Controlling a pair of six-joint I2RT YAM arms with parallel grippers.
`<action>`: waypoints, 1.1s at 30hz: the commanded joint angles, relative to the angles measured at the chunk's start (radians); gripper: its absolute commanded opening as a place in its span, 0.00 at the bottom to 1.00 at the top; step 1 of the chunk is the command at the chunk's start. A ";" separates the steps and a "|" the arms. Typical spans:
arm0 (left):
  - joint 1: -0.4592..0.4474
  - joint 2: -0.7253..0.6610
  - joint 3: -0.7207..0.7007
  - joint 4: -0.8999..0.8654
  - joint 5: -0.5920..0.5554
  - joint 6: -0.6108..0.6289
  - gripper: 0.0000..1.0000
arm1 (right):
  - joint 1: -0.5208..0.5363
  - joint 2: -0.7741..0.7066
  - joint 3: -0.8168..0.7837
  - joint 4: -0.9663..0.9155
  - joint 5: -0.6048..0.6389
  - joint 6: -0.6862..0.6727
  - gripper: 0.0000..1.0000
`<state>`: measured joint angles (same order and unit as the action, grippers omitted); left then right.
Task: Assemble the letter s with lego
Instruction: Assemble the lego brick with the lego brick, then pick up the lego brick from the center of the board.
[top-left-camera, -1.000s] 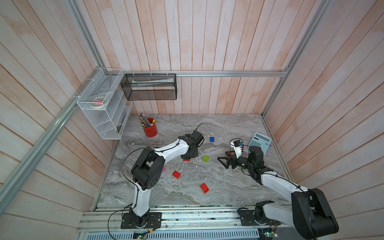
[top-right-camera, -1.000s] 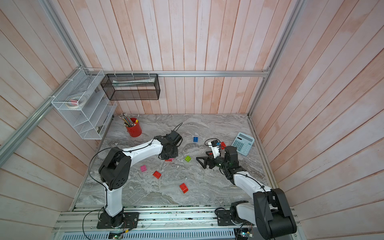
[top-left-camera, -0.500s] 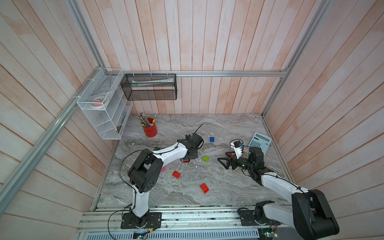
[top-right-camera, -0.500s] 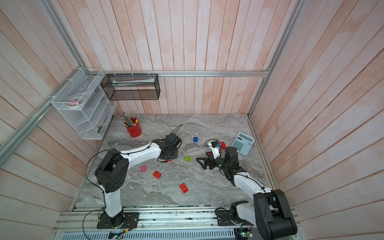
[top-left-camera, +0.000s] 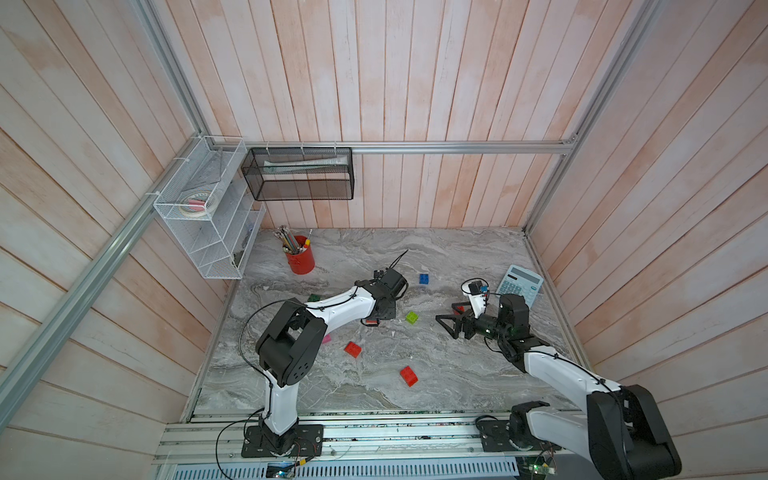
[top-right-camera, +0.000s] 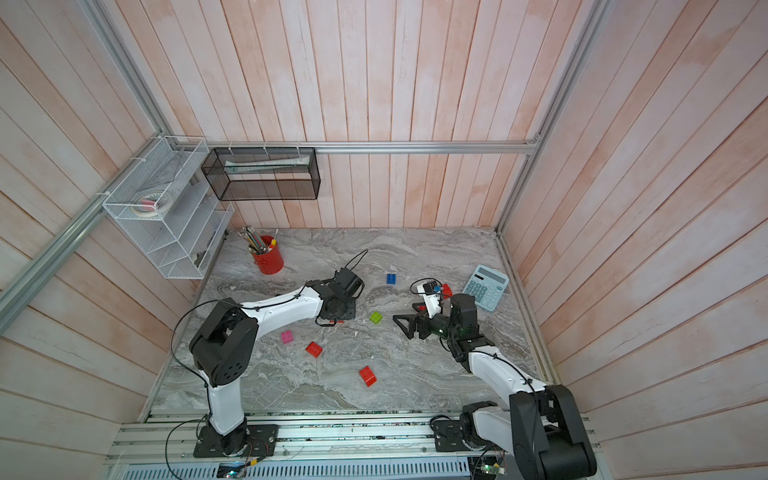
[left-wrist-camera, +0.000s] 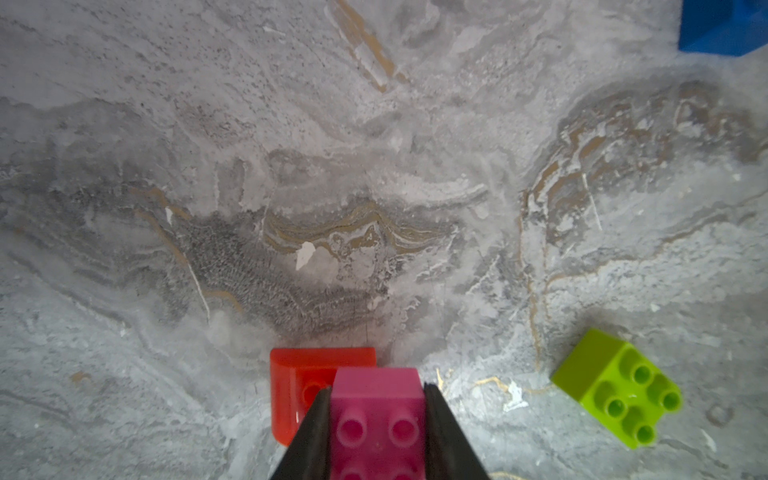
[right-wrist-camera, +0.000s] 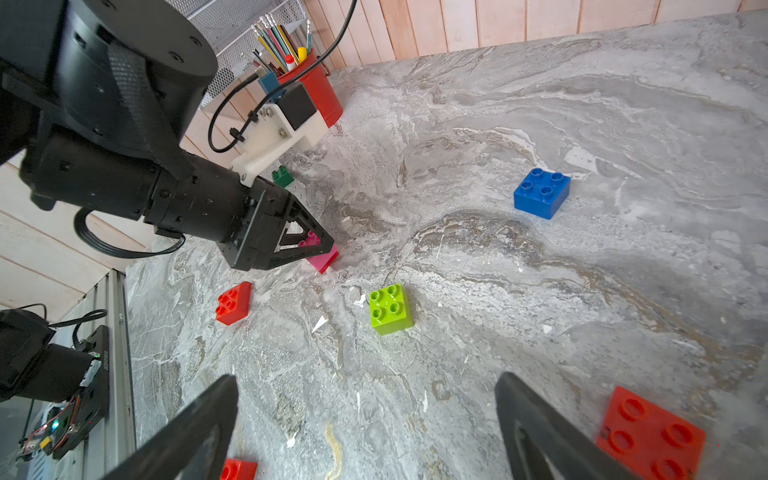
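Starting at the front rail (top-left-camera: 395, 432) & working back across the marble tabletop (top-left-camera: 457, 374): front red brick (top-left-camera: 408, 376) alone, studs up; second red brick (top-left-camera: 352, 349) a bit further in, apart from it; loose pink brick (top-right-camera: 286, 336) near that, toward the L side, half hidden by L arm (top-left-camera: 345, 309) in a top view

Next, mid-table: L gripper (left-wrist-camera: 378, 388) clenched on a pink brick (left-wrist-camera: 376, 419), fingers (left-wrist-camera: 316, 419) pressed flat on both sides, studs facing the wrist cam, held low over the table. Right under/behind it a low red brick (left-wrist-camera: 299, 374); touching or seated, can't tell

Lime green brick (right-wrist-camera: 390, 309) near it, studs up, free on the table, lying between the two grippers

R gripper (right-wrist-camera: 365, 378) w/ jaws spread wide & empty, aimed toward L gripper; red plate (right-wrist-camera: 650, 432) flat on the table just outside one finger

Further back: dark green brick (top-left-camera: 313, 298) just behind L arm; blue brick (top-left-camera: 424, 278) studs up, well apart from the rest; calculator (top-left-camera: 519, 284) behind R wrist, near the table's R edge

Farthest, toward the back wall (top-left-camera: 415, 187): red pencil cup (top-left-camera: 300, 259), upright, packed w/ pencils
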<state>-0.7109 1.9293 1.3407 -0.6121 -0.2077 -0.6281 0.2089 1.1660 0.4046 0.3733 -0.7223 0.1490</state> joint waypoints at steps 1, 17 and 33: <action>-0.001 0.041 -0.018 -0.031 0.023 0.008 0.25 | 0.006 -0.015 -0.005 -0.023 0.008 -0.014 0.98; 0.004 -0.001 0.077 -0.092 0.008 0.040 0.48 | 0.005 -0.047 0.042 -0.094 0.014 -0.045 0.98; -0.057 0.031 0.241 -0.121 0.092 0.146 0.68 | -0.083 -0.108 0.051 -0.187 -0.008 -0.077 0.98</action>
<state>-0.7574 1.9312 1.5417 -0.7219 -0.1505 -0.5301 0.1471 1.0744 0.4324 0.2264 -0.7097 0.0887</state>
